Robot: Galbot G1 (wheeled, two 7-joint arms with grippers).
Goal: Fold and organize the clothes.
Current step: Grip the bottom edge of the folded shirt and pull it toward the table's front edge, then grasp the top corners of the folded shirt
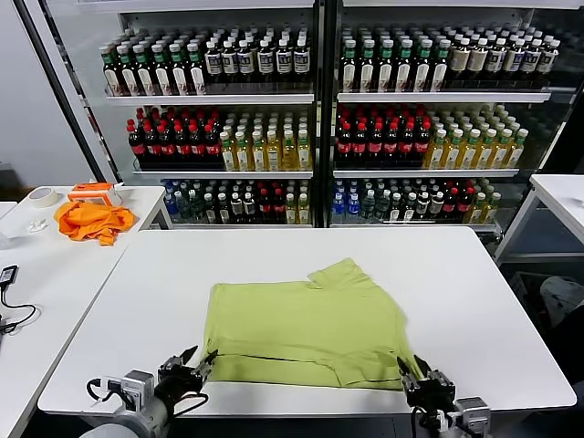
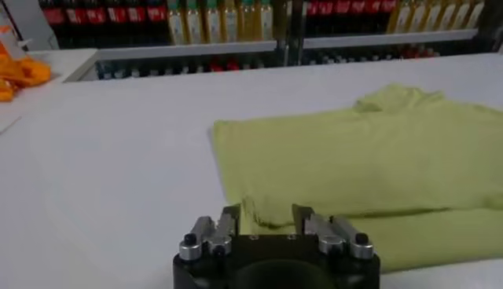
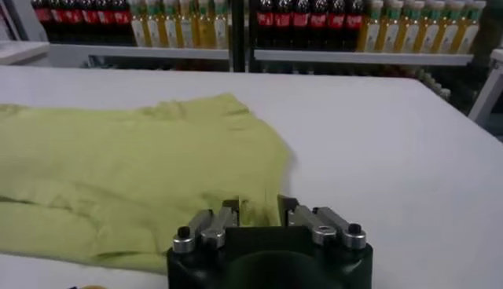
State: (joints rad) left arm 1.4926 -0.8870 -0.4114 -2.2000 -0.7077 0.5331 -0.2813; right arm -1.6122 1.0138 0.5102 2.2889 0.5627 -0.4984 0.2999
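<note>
The lime T-shirt (image 1: 306, 319) lies flat on the white table (image 1: 456, 274), with its near hem folded into a band and a sleeve sticking out at the far side. My left gripper (image 1: 201, 359) is at the shirt's near-left corner. In the left wrist view it (image 2: 265, 216) is open, with the shirt (image 2: 369, 149) edge between its fingers. My right gripper (image 1: 411, 368) is at the near-right corner. In the right wrist view it (image 3: 258, 208) is open, with the shirt's (image 3: 134, 165) fabric between its fingers.
An orange garment (image 1: 91, 219), a tape roll (image 1: 41, 196) and an orange box (image 1: 96, 190) lie on the left side table. A cable (image 1: 9, 274) lies nearer on it. Shelves of bottles (image 1: 310, 119) stand behind. Another table (image 1: 561, 196) is at the right.
</note>
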